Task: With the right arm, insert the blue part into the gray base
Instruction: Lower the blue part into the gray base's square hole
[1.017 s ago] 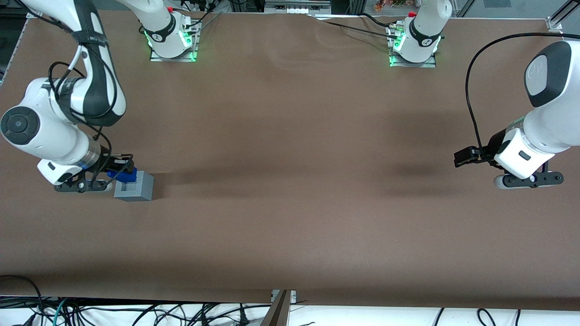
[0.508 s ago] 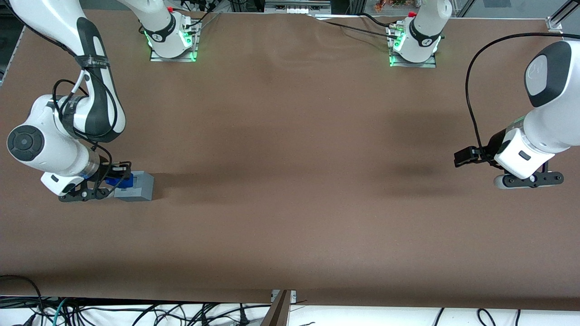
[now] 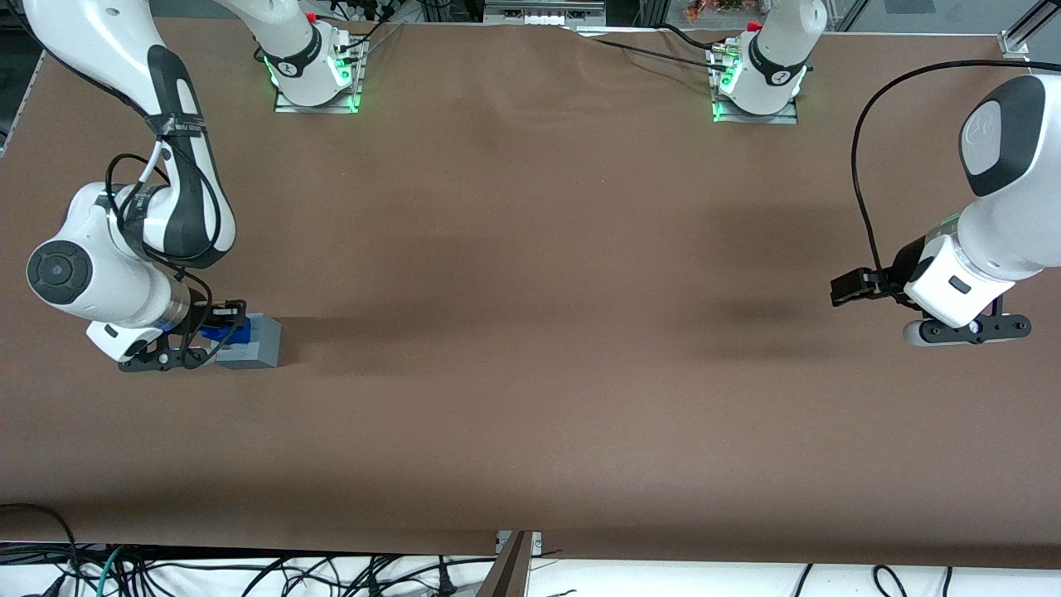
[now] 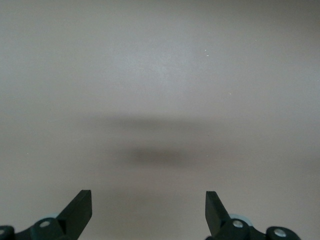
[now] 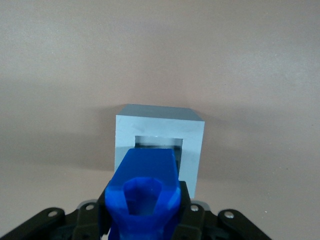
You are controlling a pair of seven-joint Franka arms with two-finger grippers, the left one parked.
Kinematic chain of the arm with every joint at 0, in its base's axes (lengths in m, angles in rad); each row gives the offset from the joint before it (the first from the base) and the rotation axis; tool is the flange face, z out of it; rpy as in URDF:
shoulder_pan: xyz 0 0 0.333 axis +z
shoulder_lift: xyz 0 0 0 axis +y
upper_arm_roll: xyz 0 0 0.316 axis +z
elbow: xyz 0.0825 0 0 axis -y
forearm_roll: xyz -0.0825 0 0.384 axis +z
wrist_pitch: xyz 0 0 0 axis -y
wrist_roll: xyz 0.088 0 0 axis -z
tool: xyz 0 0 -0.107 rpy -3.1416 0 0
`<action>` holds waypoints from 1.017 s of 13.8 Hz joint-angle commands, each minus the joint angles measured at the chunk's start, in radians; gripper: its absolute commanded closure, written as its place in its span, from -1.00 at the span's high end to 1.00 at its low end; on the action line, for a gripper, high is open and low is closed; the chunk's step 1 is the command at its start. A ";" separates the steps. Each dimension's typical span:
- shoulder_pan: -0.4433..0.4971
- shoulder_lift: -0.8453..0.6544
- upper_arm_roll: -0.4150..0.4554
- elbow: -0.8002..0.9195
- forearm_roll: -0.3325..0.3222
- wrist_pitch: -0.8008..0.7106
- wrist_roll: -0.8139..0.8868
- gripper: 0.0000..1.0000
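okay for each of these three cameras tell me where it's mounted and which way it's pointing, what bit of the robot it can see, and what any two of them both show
Front view: high above the table, looking down; shows both arms, the right arm's tool at the gray base.
Right wrist view: on the working arm's wrist, looking along the tool, shut on the blue part, toward the gray base.
Left wrist view: on the parked arm's wrist, facing bare table; two fingertips show.
Shared: front and right wrist views both show the blue part and base.

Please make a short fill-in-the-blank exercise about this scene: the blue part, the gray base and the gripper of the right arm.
1. The gripper is shut on the ____ part.
2. That part is held over the gray ____.
3. The recess in the top of the base has a ____ shape.
4. The base stands on a ____ table.

Missing words: blue; base; square; brown
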 commanded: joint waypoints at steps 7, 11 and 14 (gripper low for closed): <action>-0.017 0.016 0.011 0.021 0.021 0.001 -0.028 -0.84; -0.017 0.018 0.011 0.018 0.021 0.006 -0.028 -0.84; -0.017 0.024 0.011 0.018 0.021 0.007 -0.028 -0.84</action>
